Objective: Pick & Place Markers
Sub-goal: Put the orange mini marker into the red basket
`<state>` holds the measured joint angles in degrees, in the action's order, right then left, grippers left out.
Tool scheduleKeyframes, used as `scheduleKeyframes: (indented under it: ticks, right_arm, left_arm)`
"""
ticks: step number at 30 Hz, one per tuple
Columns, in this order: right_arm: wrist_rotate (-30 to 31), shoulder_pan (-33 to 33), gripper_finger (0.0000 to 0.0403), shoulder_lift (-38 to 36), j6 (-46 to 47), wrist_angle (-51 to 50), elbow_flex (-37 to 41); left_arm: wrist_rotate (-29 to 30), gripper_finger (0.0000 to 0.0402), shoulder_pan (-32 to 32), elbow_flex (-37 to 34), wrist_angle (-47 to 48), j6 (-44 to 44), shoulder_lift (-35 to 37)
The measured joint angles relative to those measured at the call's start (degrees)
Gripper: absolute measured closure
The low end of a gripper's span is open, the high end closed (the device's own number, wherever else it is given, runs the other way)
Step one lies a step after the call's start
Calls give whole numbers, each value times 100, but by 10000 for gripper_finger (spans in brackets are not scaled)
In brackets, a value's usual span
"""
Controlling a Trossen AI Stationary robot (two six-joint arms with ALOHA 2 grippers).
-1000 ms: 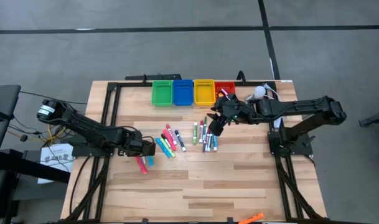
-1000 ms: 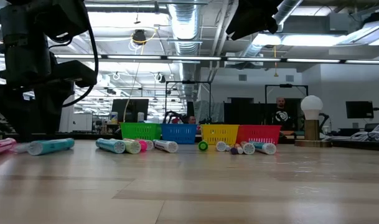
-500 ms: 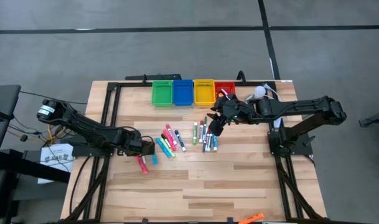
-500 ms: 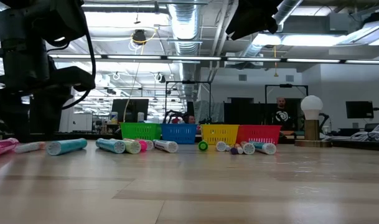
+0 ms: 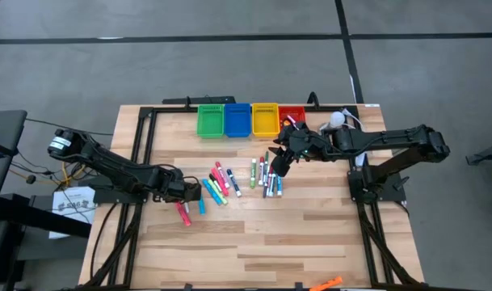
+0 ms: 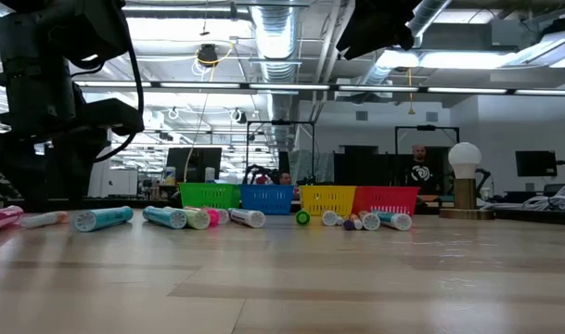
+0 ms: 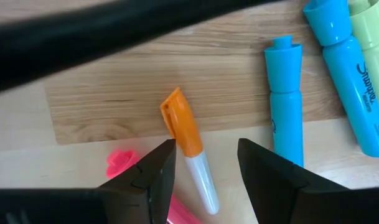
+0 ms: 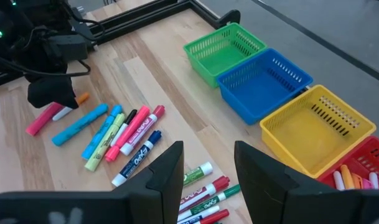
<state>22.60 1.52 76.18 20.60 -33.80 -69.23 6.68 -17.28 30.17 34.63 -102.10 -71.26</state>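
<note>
Several capped markers lie flat on the wooden table in three loose groups: a pink one [image 5: 183, 213] and a cyan one [image 5: 200, 203] by my left gripper, a mixed group [image 5: 220, 184] in the middle, and another group [image 5: 266, 176] under my right gripper. My left gripper [image 5: 186, 194] is low and open. In the left wrist view its fingers [image 7: 206, 149] stand on either side of a white marker with an orange cap [image 7: 189, 144]. My right gripper [image 5: 279, 166] hovers open [image 8: 208, 152] above the right group.
Four small bins stand in a row at the far edge: green [image 5: 210, 121], blue [image 5: 237, 120], yellow [image 5: 265, 120] and red [image 5: 291, 115]; the red one holds a few markers [image 8: 348, 177]. A white bulb-shaped object [image 5: 334, 121] stands beside them. An orange item [image 5: 328, 283] lies at the near edge.
The cyan marker beside my left gripper has rolled a short way toward the table's right, clear of the pink one. The white marker with the orange cap now shows between them in the low view. My right arm has kept still.
</note>
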Motion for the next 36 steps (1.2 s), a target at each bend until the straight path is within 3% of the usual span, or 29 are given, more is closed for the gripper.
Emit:
scheduleKeyframes:
  ticks: [31, 36]
  right_arm:
    - [-4, 0, 272, 0, 54, 0, 0]
    - [-1, 0, 272, 0, 55, 4, 0]
  left_arm:
    - [-24, 229, 0, -372, -452, -149, 9]
    - [-22, 248, 0, -378, -430, -52, 7]
